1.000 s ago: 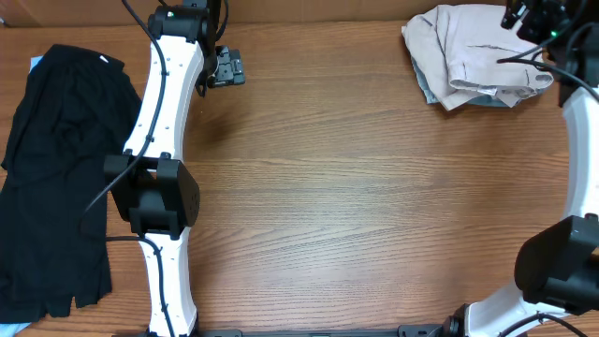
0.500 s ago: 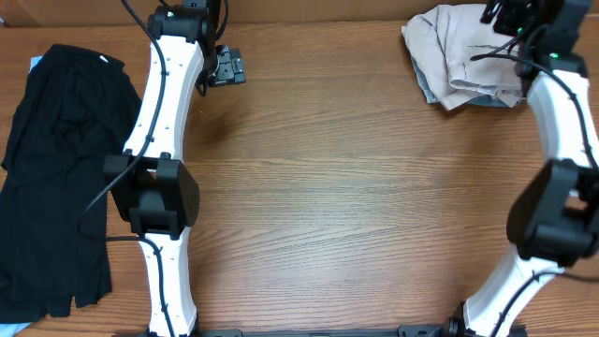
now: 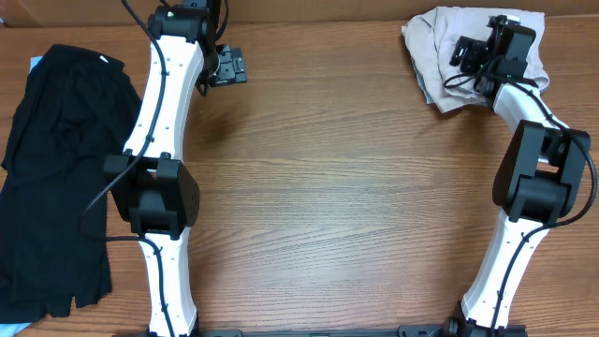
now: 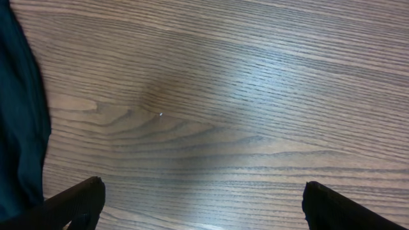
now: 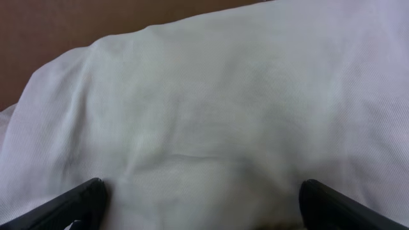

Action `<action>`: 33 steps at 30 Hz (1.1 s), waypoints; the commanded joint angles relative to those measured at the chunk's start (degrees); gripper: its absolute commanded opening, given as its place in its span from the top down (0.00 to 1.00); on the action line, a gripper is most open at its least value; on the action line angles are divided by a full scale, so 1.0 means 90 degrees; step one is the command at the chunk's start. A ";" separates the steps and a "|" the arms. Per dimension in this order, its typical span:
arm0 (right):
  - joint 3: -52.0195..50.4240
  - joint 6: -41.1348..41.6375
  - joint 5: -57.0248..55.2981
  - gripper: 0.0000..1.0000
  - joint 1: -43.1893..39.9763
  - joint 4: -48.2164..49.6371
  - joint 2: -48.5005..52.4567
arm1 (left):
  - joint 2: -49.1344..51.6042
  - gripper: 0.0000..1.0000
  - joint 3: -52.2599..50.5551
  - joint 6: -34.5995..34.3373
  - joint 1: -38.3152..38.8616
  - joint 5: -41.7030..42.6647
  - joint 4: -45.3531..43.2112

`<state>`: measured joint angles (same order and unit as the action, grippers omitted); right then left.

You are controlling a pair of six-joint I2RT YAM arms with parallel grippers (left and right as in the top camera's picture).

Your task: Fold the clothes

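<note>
Hovering spread wide over the shorts (image 5: 204, 96), the right gripper (image 5: 201, 195) is probably best targeting an edge, not mid-cloth.

White links (image 3: 173, 70), black joints (image 3: 164, 198) (bulky), black cables (image 3: 103, 193), black left hand (image 3: 227, 65)

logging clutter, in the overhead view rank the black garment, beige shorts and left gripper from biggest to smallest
1. black garment, by far the largest.
2. beige shorts, bunched up and partly hidden by the right arm, so their true size is unclear.
3. left gripper, clearly smallest.
</note>
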<state>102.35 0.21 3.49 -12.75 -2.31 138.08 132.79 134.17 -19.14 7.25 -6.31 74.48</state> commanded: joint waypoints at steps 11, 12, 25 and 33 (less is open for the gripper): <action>-0.0029 -0.0240 -0.0595 0.00 0.0070 -0.1316 -0.2227 | 0.0083 0.00 -0.0046 0.0080 -0.0010 0.0041 -0.0022; -0.0029 -0.0240 -0.0593 0.00 0.0075 -0.1530 -0.2669 | 0.0083 0.00 -0.0046 0.0078 -0.0010 0.0041 -0.0022; -0.0029 -0.0192 0.0355 0.00 0.0619 -0.4248 -0.6914 | 0.0083 0.00 -0.0046 0.0078 -0.0010 0.0041 -0.0022; -0.0029 -0.0194 0.0721 0.00 0.0707 -0.6428 -0.7978 | 0.0083 0.00 -0.0046 0.0078 -0.0010 0.0041 -0.0022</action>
<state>102.74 -1.52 8.43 -6.66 -54.96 68.07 132.79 134.17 -19.14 7.25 -6.20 74.43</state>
